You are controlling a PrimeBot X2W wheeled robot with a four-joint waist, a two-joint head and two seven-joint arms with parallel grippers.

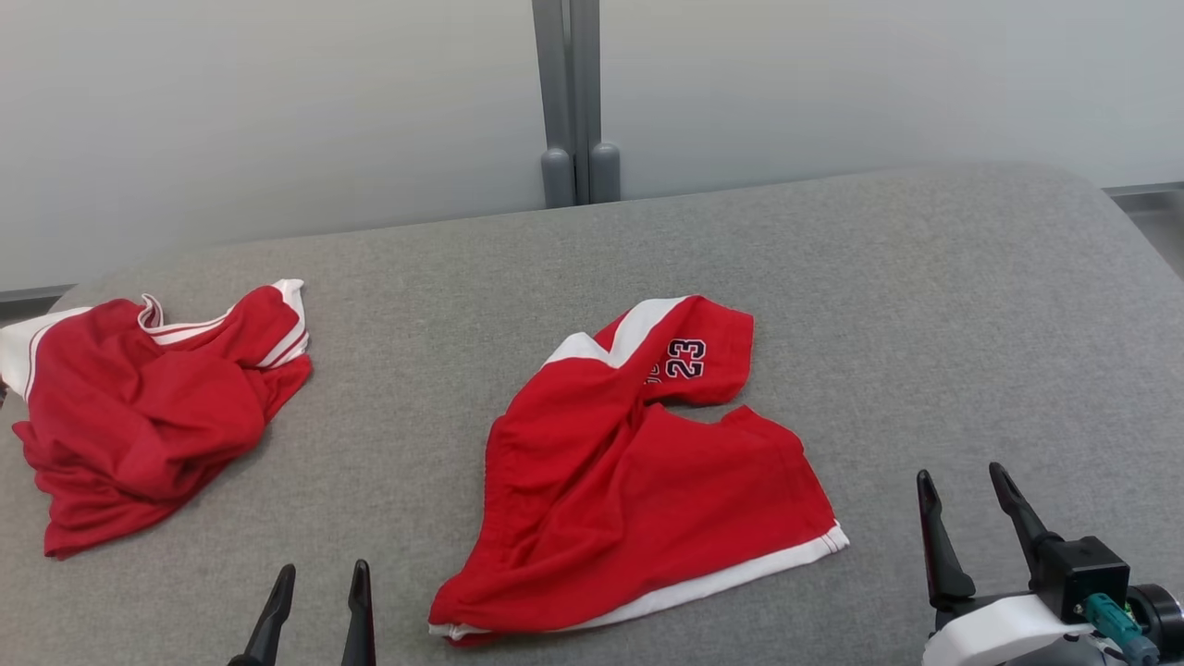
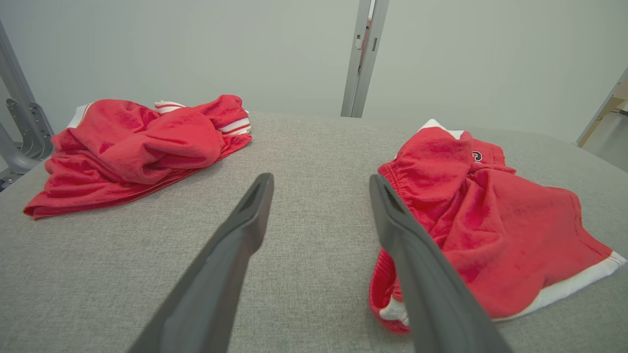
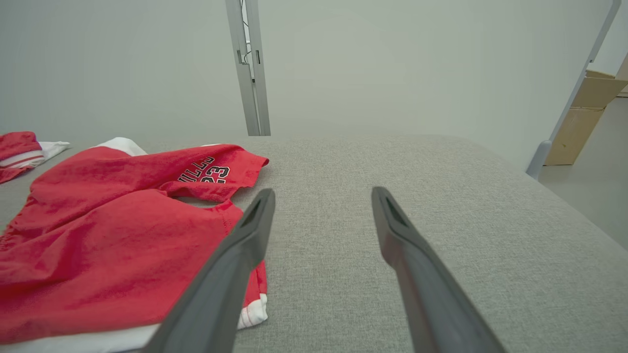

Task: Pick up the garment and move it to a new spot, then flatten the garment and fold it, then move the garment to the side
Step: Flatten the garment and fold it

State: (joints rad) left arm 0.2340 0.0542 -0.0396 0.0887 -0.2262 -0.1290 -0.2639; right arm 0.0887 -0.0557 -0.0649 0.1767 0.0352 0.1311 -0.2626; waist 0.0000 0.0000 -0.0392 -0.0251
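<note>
Nearest the robot, the left gripper (image 1: 324,569) hangs low over the grey padded surface (image 1: 925,305) with its two dark fingers spread wide and nothing between them. The right gripper (image 1: 960,474) hangs to the right, equally wide open and empty, over bare fabric just beside the garment's white-trimmed hem. The garment (image 1: 629,490), red with white bands and a dark "23" printed near its far end, lies rumpled at the middle of the surface between the two grippers, and neither touches it. Farther back on the left, well apart from it, a second red garment (image 1: 139,416) sits bunched near the surface's edge. Beyond the surface a grey post (image 1: 573,92) rises against the pale wall. Off to the far right, on the floor, stands what looks like a cardboard box (image 3: 579,117); its contents cannot be made out.
</note>
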